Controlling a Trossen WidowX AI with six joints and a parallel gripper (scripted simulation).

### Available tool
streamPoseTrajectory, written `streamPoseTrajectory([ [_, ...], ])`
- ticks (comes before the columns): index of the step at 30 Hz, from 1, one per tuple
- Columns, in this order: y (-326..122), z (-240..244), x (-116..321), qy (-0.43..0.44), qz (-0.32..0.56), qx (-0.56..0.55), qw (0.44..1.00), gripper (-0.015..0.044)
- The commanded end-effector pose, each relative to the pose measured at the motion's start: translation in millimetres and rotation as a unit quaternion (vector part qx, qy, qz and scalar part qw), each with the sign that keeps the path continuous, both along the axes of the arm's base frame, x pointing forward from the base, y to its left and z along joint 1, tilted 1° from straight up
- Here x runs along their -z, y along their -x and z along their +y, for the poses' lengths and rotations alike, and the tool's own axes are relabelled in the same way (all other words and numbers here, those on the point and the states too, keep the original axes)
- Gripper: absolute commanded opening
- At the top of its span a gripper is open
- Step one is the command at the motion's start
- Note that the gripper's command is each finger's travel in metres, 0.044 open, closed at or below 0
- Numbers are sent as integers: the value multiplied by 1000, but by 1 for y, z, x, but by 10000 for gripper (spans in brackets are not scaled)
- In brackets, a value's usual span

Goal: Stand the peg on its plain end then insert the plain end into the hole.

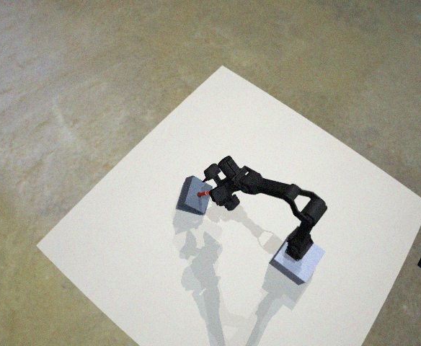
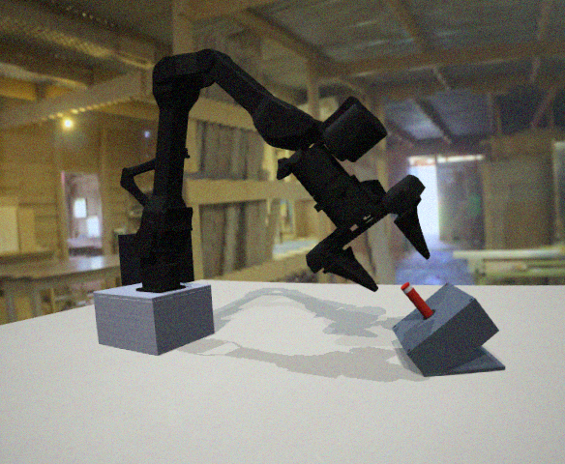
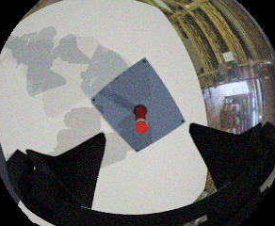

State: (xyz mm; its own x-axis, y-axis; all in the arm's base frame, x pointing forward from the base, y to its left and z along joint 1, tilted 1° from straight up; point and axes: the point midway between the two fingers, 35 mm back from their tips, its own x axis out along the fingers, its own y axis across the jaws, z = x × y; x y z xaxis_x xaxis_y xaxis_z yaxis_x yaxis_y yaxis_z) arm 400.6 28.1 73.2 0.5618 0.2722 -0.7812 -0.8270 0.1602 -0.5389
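The peg [image 1: 202,194] [image 2: 417,301] [image 3: 140,116] stood in the hole of the panel [image 1: 194,202] [image 2: 445,324] [image 3: 123,105], white band outward. The pincer [image 1: 211,186] [image 2: 401,275] [image 3: 148,132] was spread wide, holding nothing, above the panel's sloped face. A sideways swing could have let a fingertip knock the peg crooked; a shallow seating, which could not be judged, might have let it work loose. Count: one peg, one panel, one hole, one pincer, two fingers.

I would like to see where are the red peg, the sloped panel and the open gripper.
Red peg [image 1: 202,194] [image 2: 417,302] [image 3: 140,114]: top, exterior and wrist views; its red body.
Sloped panel [image 1: 195,202] [image 2: 442,311] [image 3: 161,105]: same three views; its face.
Gripper [image 2: 401,275]: exterior view; midway between its fingertips.
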Motion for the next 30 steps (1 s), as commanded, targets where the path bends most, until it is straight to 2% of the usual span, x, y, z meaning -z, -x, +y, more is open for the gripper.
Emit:
streamPoseTrajectory([
  [1, 3, -2, -6, 0, -2, -1, 1000, 440],
  [30, 26, -13, -36, 1, -3, 0, 1000, 440],
])
